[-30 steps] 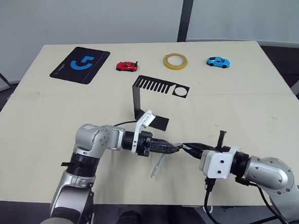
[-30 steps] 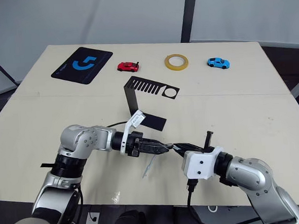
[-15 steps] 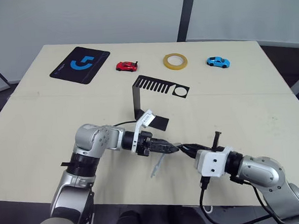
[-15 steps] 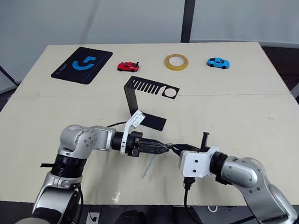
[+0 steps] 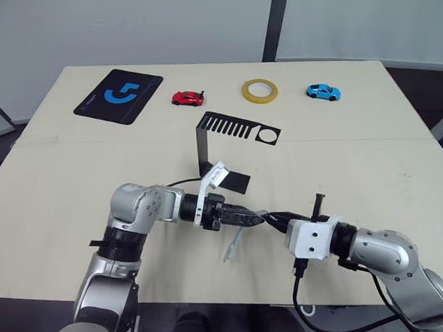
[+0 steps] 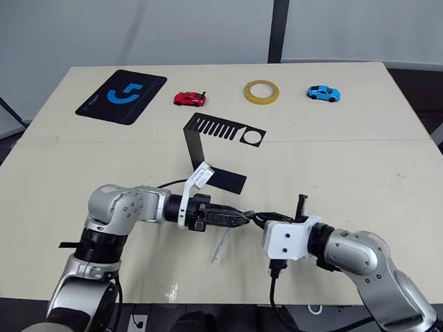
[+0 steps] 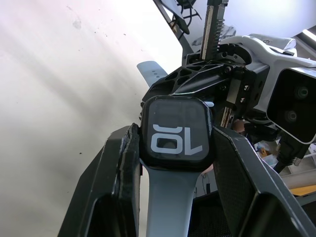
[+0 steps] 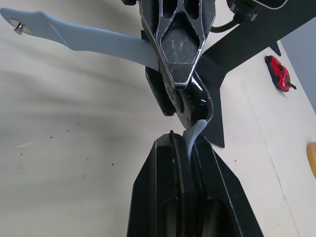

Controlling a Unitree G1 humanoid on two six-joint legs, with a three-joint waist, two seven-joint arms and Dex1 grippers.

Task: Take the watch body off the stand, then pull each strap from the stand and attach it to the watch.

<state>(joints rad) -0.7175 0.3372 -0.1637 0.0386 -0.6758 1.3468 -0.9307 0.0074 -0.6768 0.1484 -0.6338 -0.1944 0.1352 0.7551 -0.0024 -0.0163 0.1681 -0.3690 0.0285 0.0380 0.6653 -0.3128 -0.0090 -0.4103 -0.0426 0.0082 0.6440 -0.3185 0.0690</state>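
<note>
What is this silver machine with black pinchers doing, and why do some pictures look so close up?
It is a robot with two arms. Two pictures come from cameras in its head, looking down at a table. The two close-up ones come from little cameras on its wrists.

The left gripper pinches a small black watch body with one grey-blue strap already on it. The right gripper is shut on the second strap and holds its end against the watch.

Farther back on the table are the black stand, a black mat, a red toy car, a blue toy car and a tape roll.
</note>
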